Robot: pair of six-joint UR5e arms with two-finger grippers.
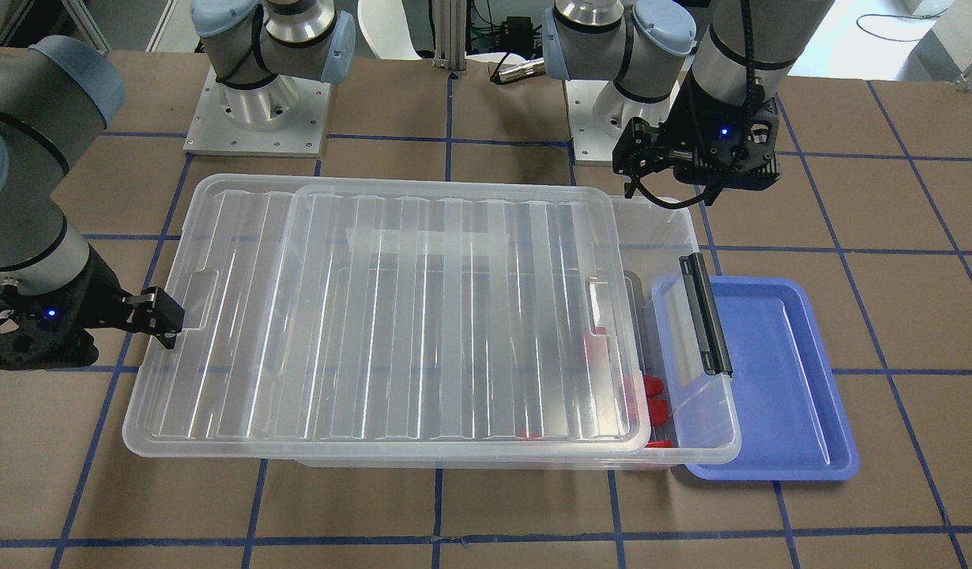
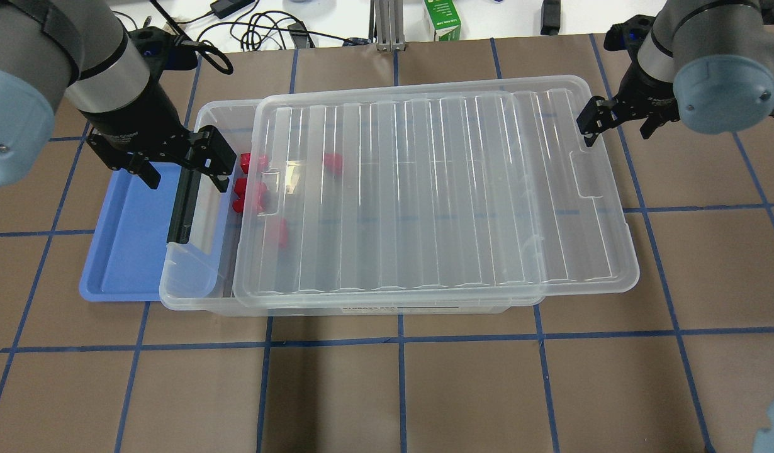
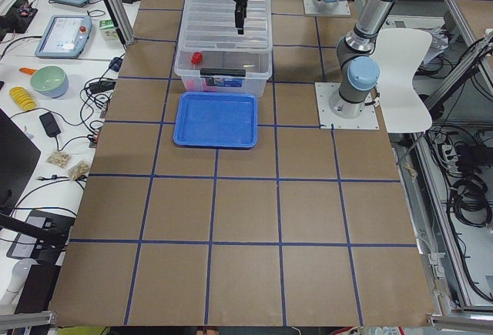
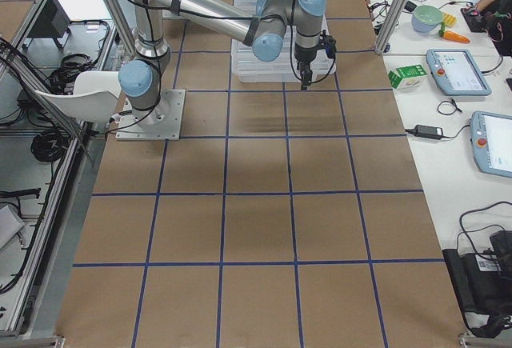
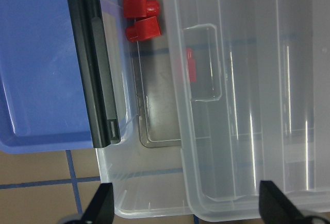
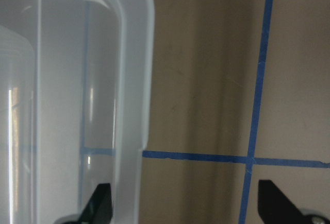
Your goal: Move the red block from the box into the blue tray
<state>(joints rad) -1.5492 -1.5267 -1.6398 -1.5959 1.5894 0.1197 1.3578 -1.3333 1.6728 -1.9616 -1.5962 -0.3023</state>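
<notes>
The clear box [image 2: 198, 289] lies across the table, its ribbed lid [image 2: 425, 189] slid toward my right so the left end is uncovered. Red blocks [image 2: 242, 187] lie in that gap, also in the left wrist view [image 5: 144, 30] and the front view [image 1: 652, 386]. More show blurred under the lid [image 2: 332, 162]. The blue tray [image 2: 126, 239] holds nothing and sits partly under the box's end with the black bar [image 2: 182, 204]. My left gripper [image 2: 180, 168] hovers open and empty over that end. My right gripper [image 2: 620, 123] is open and empty beside the lid's far corner.
The lid overhangs the box on the right side [image 1: 150, 427]. The arm bases [image 1: 257, 111] stand behind the box. Cables and a green carton [image 2: 442, 19] lie beyond the table's far edge. Brown table with blue tape lines [image 2: 399, 336] surrounds the box.
</notes>
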